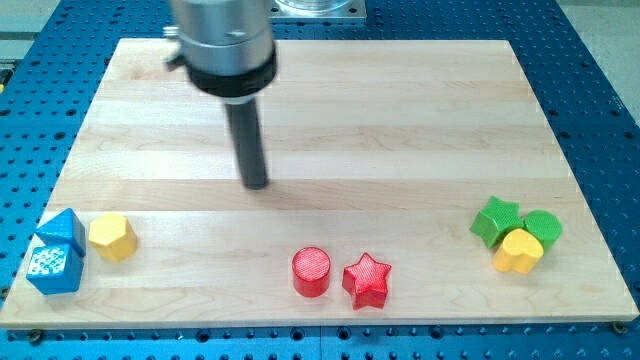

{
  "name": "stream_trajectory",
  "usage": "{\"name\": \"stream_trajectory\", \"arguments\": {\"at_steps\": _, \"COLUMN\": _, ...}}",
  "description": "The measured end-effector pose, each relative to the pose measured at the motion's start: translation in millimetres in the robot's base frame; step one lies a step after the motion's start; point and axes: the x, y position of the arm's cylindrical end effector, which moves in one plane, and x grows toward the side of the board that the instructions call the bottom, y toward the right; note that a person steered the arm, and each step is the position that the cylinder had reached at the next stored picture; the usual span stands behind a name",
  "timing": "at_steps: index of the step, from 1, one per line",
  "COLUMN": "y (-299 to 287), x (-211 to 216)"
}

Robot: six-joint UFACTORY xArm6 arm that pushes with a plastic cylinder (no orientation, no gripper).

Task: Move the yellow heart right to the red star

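The yellow heart (519, 250) lies near the view's right edge, touching a green star (496, 220) and a green round block (543, 228). The red star (367, 280) lies at the bottom centre, right beside a red cylinder (311, 271). My tip (257, 184) rests on the board above and left of the red blocks, far left of the yellow heart, touching no block.
A yellow hexagon block (112, 237) and a blue block (58, 253) lie at the bottom left. The wooden board (330, 120) sits on a blue perforated table. The arm's grey body (222, 40) hangs over the board's top left.
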Motion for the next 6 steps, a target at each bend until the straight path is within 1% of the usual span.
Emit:
{"name": "stream_trajectory", "arguments": {"at_steps": 1, "y": 148.9, "x": -2.6}}
{"name": "stream_trajectory", "arguments": {"at_steps": 2, "y": 299.7, "x": -17.8}}
{"name": "stream_trajectory", "arguments": {"at_steps": 3, "y": 340.2, "x": 55.1}}
{"name": "stream_trajectory", "arguments": {"at_steps": 4, "y": 311.0, "x": 86.8}}
{"name": "stream_trajectory", "arguments": {"at_steps": 5, "y": 212.2, "x": 88.1}}
{"name": "stream_trajectory", "arguments": {"at_steps": 6, "y": 231.6, "x": 119.6}}
